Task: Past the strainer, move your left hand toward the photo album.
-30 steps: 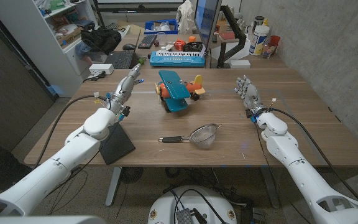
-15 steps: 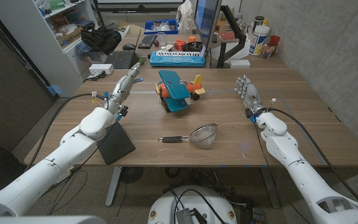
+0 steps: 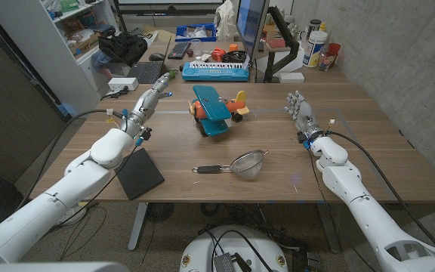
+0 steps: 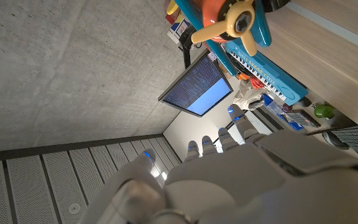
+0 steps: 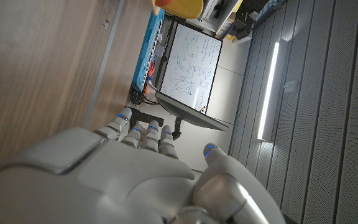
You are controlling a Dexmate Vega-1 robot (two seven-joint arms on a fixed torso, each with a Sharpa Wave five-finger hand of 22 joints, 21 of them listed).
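The photo album, a flat black book, lies near the table's front left edge, beside my left forearm. A metal strainer with a black handle lies at the front middle. My left hand reaches out over the far left of the table, well beyond the album, fingers stretched and holding nothing. In the left wrist view the left hand points toward the monitor. My right hand stands upright on the right side, fingers apart and empty.
The blue toy plane stands at the table's middle back. A blue toy keyboard, a monitor and desk clutter sit behind the table. Shelves stand at the far left.
My left arm has swung a little to the left and its hand has drifted left with it, uncovering more of the album. The right arm is unmoved.
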